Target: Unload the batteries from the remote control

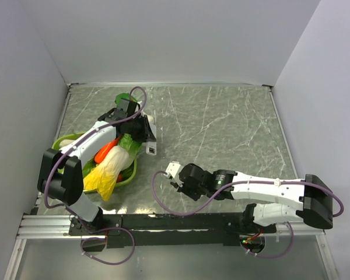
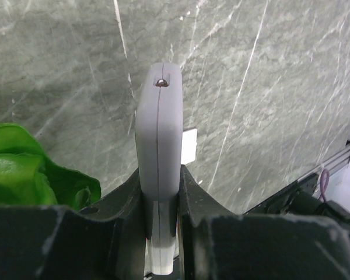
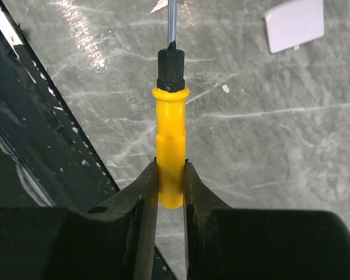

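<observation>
My left gripper [image 2: 158, 175] is shut on the remote control [image 2: 158, 122], a slim white bar seen edge-on above the table. From above, the left gripper [image 1: 143, 131] hangs beside the green bowl, and the remote control's lower end [image 1: 152, 150] points down. My right gripper [image 3: 171, 167] is shut on a yellow screwdriver's handle [image 3: 171, 140]; its black collar and metal shaft point away from the gripper. In the top view the right gripper [image 1: 178, 178] sits near the table's middle front. The batteries are hidden from every view.
A small grey-white cover piece [image 3: 294, 25] lies flat on the marble table, also visible as a white patch [image 1: 174, 169] by the right gripper. A green bowl [image 1: 67, 140] with toy vegetables and a yellow bag [image 1: 105, 175] stands at the left. Green leaf [image 2: 23, 175] is close to the left fingers.
</observation>
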